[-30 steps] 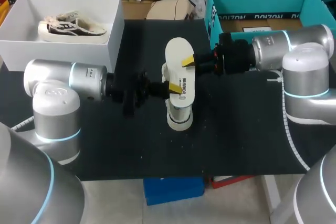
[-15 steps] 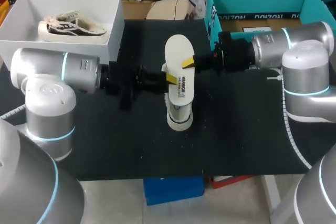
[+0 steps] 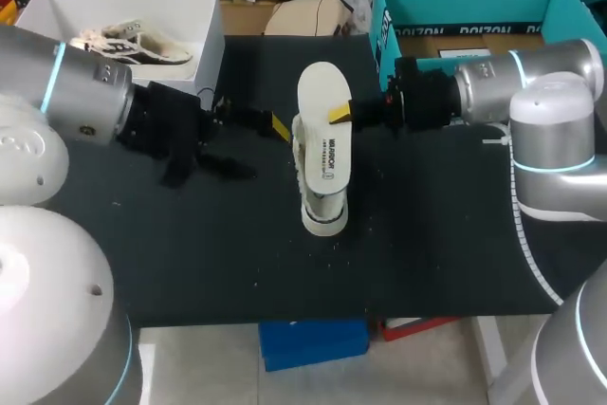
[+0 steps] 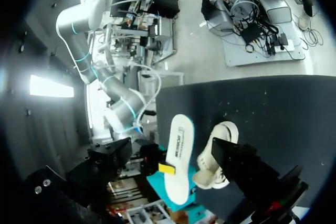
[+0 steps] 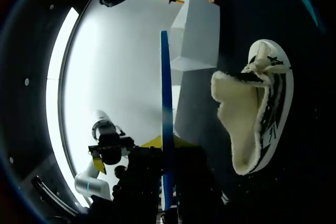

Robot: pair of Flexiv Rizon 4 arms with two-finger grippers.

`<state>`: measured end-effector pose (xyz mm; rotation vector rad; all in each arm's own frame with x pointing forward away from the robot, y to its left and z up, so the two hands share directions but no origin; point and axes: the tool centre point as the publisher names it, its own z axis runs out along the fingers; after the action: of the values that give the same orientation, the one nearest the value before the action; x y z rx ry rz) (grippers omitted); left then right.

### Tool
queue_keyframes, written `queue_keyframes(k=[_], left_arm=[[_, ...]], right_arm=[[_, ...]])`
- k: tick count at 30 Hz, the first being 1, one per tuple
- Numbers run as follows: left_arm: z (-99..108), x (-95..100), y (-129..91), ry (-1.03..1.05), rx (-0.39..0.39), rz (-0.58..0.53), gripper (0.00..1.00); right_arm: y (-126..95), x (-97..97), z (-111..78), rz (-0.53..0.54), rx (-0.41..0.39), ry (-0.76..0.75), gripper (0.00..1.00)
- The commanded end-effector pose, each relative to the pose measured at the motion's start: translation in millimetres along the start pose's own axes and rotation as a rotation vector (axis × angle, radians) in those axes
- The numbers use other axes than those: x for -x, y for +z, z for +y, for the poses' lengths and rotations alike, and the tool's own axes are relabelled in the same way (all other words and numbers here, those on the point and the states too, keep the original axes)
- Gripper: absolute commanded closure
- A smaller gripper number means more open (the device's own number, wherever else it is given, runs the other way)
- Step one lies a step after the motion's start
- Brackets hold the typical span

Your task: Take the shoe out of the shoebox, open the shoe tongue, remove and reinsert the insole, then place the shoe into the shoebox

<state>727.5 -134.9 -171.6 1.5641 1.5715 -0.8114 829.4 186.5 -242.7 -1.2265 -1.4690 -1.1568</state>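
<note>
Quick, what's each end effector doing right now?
Left end effector: empty, wide open.
Right end effector: shut on the insole.

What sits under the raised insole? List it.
The shoe, on the black table. In the head view the insole covers most of it, leaving one end and a side edge showing.

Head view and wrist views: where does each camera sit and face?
Head view: above and behind, looking down on the table; left arm and right arm enter from the sides.
Left wrist view: on the left arm, facing the insole and shoe; left gripper partly shows.
Right wrist view: on the right arm, looking along the edge-on insole in the right gripper.
Shared: all three show insole and shoe.
</note>
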Motion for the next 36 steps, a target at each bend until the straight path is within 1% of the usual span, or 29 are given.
queue_keyframes(k=[1,5,9,16,21,25,36], left_arm=[[7,22.2,-6,0.001,0.022,0.618,0.00],[21,37.9,0,0.049,0.021,0.650,0.00],[34,54.2,5,0.098,0.018,0.657,0.00],[46,82.7,18,0.165,0.015,0.638,0.00],[46,98.6,29,0.204,0.011,0.603,0.00],[44,108.8,33,0.222,0.023,0.592,0.00],[36,138.4,24,0.264,0.092,0.561,0.00]], right_arm=[[1,0.4,-0.1,-0.001,0.002,0.000,1.00],[1,0.4,-0.1,-0.001,0.002,0.000,1.00],[1,0.4,-0.1,-0.001,0.002,0.000,1.00],[1,0.4,-0.1,-0.001,0.002,0.000,1.00],[1,0.4,-0.1,-0.001,0.002,0.000,1.00],[1,0.4,-0.1,-0.001,0.002,0.000,1.00],[1,0.4,-0.1,-0.001,0.002,0.000,1.00]])
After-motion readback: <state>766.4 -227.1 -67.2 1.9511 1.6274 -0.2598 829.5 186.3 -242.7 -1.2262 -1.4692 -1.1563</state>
